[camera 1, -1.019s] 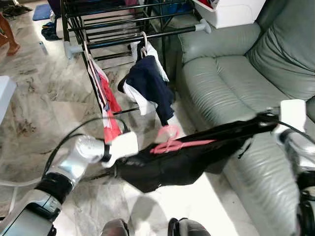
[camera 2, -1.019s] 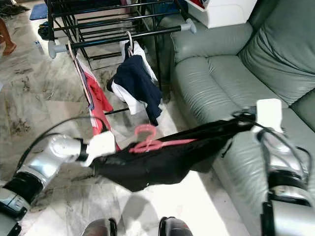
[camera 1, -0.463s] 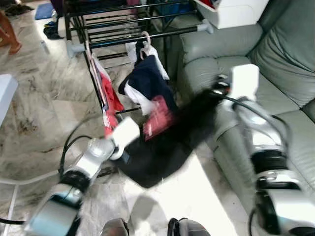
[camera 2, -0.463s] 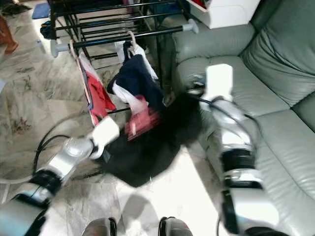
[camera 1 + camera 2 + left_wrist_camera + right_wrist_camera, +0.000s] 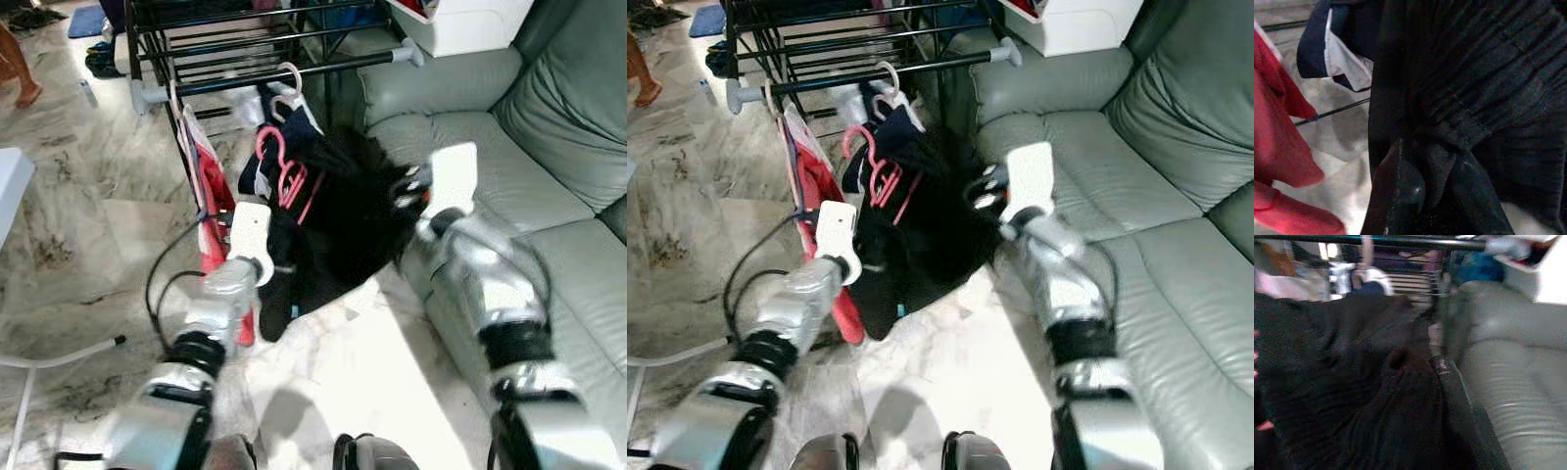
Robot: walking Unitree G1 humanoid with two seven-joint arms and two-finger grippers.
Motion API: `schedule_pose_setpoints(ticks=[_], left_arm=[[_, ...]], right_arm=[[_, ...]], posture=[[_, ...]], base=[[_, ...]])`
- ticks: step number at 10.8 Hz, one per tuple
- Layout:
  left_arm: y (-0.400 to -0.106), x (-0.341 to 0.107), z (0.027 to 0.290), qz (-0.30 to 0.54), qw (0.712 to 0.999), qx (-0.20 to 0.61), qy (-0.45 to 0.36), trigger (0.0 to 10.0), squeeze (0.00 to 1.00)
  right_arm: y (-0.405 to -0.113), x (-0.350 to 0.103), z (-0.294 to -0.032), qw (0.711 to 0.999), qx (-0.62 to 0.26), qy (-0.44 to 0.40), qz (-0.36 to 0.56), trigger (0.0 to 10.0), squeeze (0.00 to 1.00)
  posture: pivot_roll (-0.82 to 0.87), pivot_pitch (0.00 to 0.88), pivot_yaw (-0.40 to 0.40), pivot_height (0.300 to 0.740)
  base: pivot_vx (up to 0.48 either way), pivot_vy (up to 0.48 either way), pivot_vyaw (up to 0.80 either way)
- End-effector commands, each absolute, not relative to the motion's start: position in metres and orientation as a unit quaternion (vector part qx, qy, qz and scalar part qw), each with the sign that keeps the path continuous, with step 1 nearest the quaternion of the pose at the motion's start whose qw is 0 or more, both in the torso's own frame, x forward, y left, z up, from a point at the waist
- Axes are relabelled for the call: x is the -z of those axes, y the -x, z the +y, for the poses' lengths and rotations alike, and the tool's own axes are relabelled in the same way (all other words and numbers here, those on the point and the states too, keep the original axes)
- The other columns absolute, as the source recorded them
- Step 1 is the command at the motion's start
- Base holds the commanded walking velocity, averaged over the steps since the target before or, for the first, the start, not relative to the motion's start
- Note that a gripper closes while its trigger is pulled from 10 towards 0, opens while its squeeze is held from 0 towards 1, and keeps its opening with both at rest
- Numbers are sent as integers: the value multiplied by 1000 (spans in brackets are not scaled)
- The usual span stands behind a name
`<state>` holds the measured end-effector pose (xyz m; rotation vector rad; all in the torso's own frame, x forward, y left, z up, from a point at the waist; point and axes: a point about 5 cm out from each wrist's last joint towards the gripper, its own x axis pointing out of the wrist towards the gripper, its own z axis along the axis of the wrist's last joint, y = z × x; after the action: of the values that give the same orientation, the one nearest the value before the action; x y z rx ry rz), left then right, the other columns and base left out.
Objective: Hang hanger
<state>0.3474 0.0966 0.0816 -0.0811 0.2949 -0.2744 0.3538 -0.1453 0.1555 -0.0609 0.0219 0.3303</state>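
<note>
Left eye view: black garment (image 5: 353, 220) on pink hanger (image 5: 284, 176) held up between both arms, just below front rail (image 5: 284, 73) of drying rack. Left claw (image 5: 1425, 181) clamped on bunched black fabric. Right claw (image 5: 1449, 377) seems pinched on garment's other edge, view blurred. Hook not yet on rail, beside white hanger (image 5: 287, 83). Step in hand: lifting toward rack. Next move calls for raising hook over rail, then releasing.

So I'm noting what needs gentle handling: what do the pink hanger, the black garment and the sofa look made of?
Pink hanger: likely plastic, thin and smooth. Black garment: soft woven fabric with fine pleats; it bunches between the left gripper's fingers. Sofa: grey-green leather or imitation, with a soft sheen and creases.
</note>
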Motion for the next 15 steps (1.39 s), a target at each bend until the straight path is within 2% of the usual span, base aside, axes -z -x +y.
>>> schedule_pose_setpoints(ticks=[1,2,3,4,5,6,7,9,10,11,13,15], left_arm=[[-354,-93,100,131,983,113,59,0,0],[-355,-95,96,132,982,107,80,0,0],[-356,-98,92,129,982,105,94,0,0],[-357,-100,91,127,981,108,96,0,0],[-358,-101,91,127,981,108,98,0,0],[-358,-101,93,128,981,109,98,0,0],[-359,-102,96,128,981,109,98,0,0],[-361,-109,96,115,979,151,81,0,0],[-365,-122,97,100,976,188,53,0,0],[-369,-131,102,85,978,188,33,0,0],[-372,-127,115,91,981,169,25,0,0],[-370,-125,116,87,978,192,-4,0,0]], right_arm=[[-348,-158,-129,977,-210,13,9,0,0],[-326,-141,-100,943,-326,-19,59,0,0],[-298,-126,-82,901,-423,-1,94,0,0],[-281,-115,-78,878,-463,18,116,0,0],[-262,-97,-84,861,-484,72,142,0,0],[-262,-83,-97,865,-455,149,152,7216,0],[-265,-76,-112,869,-424,213,142,10000,1000],[-248,-85,-117,832,-491,226,128,10000,1000],[-221,-82,-132,768,-570,223,190,10000,1000],[-214,-83,-144,755,-585,208,210,10000,1000],[-208,-96,-145,752,-614,148,191,10000,1000],[-207,-111,-150,752,-624,117,176,10000,1000]], posture=[[-56,75,3,740],[-55,72,5,740],[-52,69,8,740],[-48,68,8,740],[-46,68,8,740],[-46,68,8,740],[-44,67,9,740],[-49,64,13,740],[-46,61,15,740],[-43,59,13,740],[-46,58,15,740],[-49,58,15,740]], base=[[0,0,0],[0,0,0],[0,0,0],[0,0,0],[0,0,0],[0,0,0],[0,0,0],[0,0,0],[0,0,0],[0,0,0],[0,0,0],[0,0,0]])
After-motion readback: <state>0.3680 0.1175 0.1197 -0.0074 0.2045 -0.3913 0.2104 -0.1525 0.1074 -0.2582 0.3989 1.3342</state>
